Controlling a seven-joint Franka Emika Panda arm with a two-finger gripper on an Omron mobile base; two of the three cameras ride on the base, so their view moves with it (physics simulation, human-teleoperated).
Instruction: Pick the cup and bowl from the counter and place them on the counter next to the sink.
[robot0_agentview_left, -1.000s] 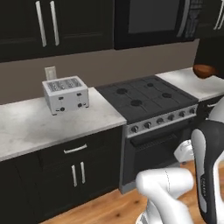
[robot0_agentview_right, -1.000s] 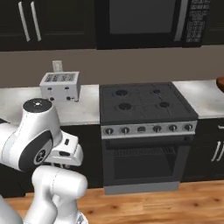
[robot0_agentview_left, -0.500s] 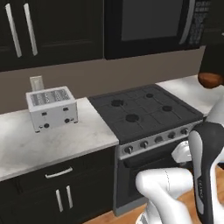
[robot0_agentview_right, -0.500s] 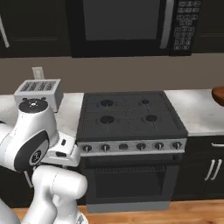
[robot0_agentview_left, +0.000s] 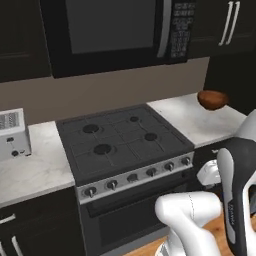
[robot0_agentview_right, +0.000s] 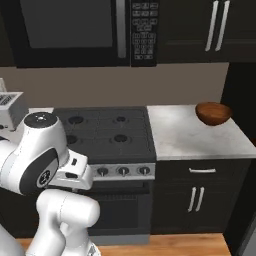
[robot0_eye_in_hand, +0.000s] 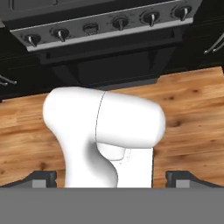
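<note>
Where counter (robot0_agentview_right: 190, 137) ends, glossy reddish-brown bowl (robot0_agentview_right: 213, 113) sits upright.

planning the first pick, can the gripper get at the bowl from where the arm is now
Probably not yet. The bowl sits on the counter right of the stove, nothing around it, but the open gripper is folded low, facing the floor.

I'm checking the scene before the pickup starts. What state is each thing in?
Bowl: upright on the counter right of the stove, untouched.
Gripper: open, empty, pointing down toward the floor.
Stove: burners bare, nothing on top.
Microwave: door shut.
Toaster: upright on the left counter.
</note>
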